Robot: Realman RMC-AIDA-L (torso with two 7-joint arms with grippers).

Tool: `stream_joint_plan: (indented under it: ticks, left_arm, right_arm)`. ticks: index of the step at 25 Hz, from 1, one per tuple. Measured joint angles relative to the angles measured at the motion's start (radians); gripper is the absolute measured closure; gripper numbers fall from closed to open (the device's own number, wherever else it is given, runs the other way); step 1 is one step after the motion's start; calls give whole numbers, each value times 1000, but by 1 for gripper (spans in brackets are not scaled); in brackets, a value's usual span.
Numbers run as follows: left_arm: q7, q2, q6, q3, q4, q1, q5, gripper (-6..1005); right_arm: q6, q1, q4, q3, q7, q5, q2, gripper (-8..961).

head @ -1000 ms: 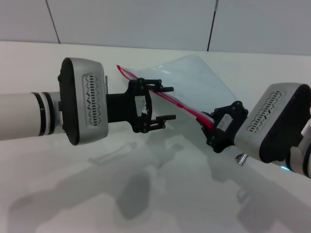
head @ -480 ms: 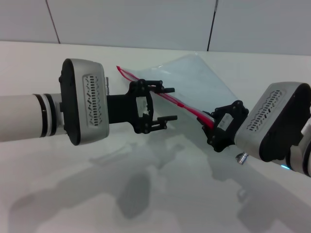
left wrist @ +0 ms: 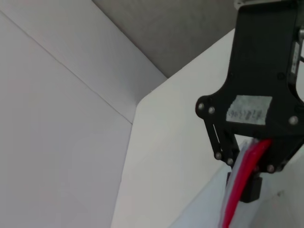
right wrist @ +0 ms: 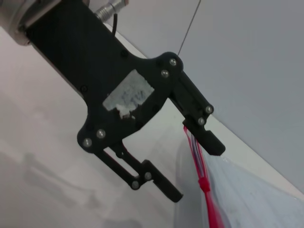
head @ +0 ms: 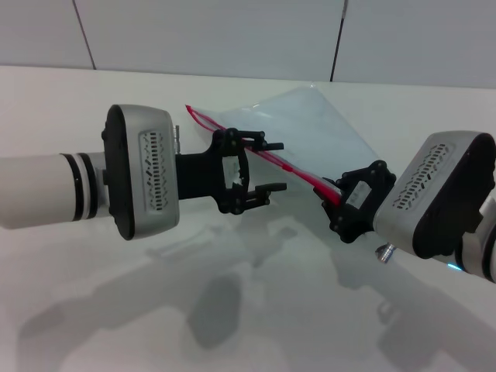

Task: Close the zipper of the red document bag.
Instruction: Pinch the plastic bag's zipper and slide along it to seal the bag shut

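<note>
The document bag (head: 310,128), a flat translucent pale-blue pouch, hangs lifted off the white table. Along its near edge runs the zipper (head: 256,151), a thin red strip. My left gripper (head: 280,166) is open and its fingers straddle the strip midway: one finger (right wrist: 204,137) lies against the zipper (right wrist: 211,209) and the other (right wrist: 161,183) stands off below. A small red lump (right wrist: 204,183) sits on the strip just past them. My right gripper (head: 341,203) is shut on the bag's right zip end, also seen in the left wrist view (left wrist: 247,166).
The white table (head: 256,310) spreads under both arms, carrying their shadows. A grey panelled wall (head: 232,35) stands behind the table's far edge.
My left arm has moved slightly right, bringing its open fingers further along the zipper. The right gripper and the bag have held still.
</note>
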Motion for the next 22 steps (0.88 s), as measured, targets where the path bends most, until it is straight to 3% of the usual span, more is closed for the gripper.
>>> stream_joint_plan:
  ticks: [22]
  left_arm:
    - [81, 0, 21, 22, -81, -44, -83, 520]
  right_arm:
    - [0, 2, 3, 2, -12, 0, 3, 902]
